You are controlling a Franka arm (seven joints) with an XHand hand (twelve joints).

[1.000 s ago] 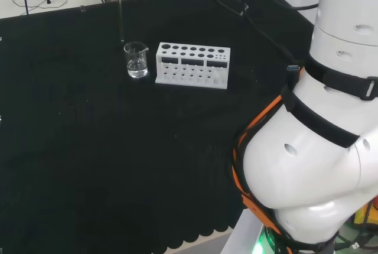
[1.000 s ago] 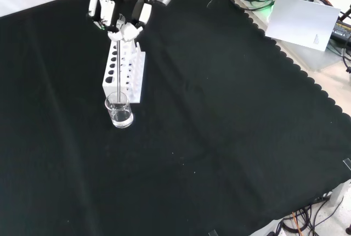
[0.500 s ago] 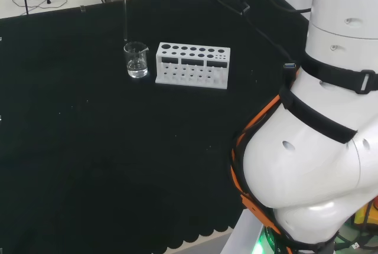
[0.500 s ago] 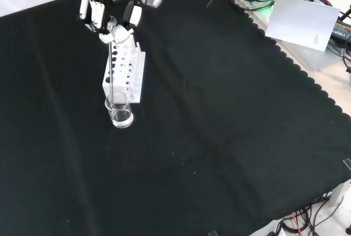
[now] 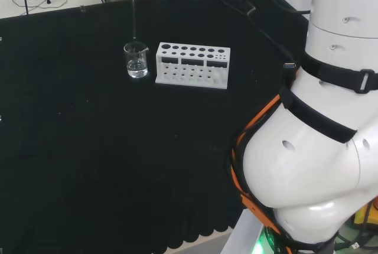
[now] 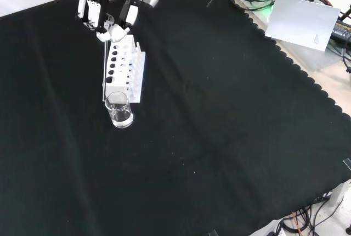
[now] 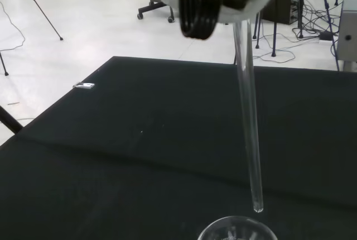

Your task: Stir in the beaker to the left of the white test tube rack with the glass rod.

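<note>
**A:** Where does the beaker [image 6: 119, 110] stand?

**B:** In the front view it sits left of centre, touching or just beside the near end of the white test tube rack [image 6: 124, 69]. In the head view it is in the upper left, just left of the rack. A little clear liquid lies in its bottom.

**A:** And the glass rod [image 6: 104, 67]?

**B:** It hangs nearly upright from the hand [image 6: 104, 12] at the top left of the front view. In the wrist view its lower tip is beside the beaker's rim [image 7: 237, 230] at the bottom edge of the frame, apart from it and not inside. The head view agrees: the rod [image 5: 133, 15] ends just short of the glass.

**A:** What are the fingers doing?

**B:** They are curled in and pinch the rod's top end between fingertips and thumb.

**A:** So how far along is the job?

**B:** My reading: the rod is in hand and carried near the beaker, so picking up looks done, but lining up does not. The stirring itself I cannot confirm; the tip is clear of the liquid. What is left, at least, is to line up the tip, lower it into the beaker and circle it without knocking the glass wall or the rack beside it.
</note>
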